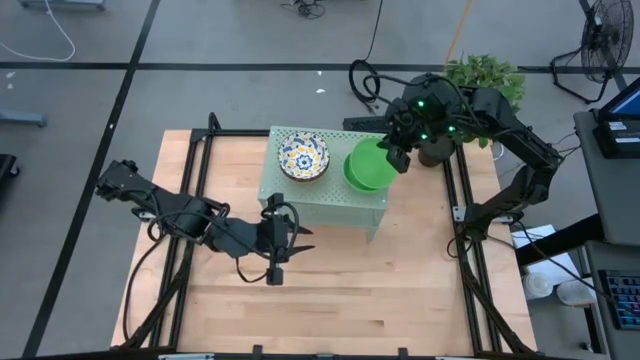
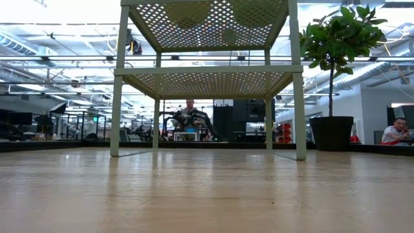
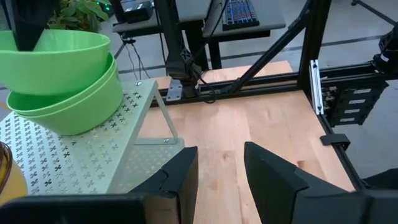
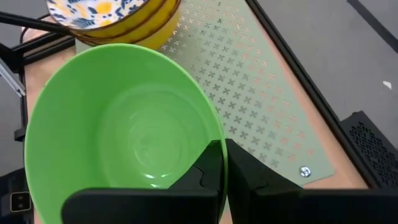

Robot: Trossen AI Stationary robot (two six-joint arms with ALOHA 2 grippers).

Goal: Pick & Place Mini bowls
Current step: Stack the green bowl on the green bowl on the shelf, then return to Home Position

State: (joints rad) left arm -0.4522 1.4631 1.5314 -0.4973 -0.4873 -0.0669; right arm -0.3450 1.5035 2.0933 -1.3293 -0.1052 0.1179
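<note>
Two stacks already sit on the perforated stand [image 1: 325,205]: floral bowls [image 1: 303,157] at 11 o'clock, green bowls [image 1: 368,167] at 1 o'clock, right gripper [image 1: 400,160] pinching the top green rim, left gripper [image 1: 300,238] part-open, empty.

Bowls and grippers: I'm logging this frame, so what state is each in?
Top bright green round bowl: rim pinched by right gripper, tilted on green stack.
Floral white bowls: stacked on pale green perforated stand.
Left gripper: partly open, empty.
</note>
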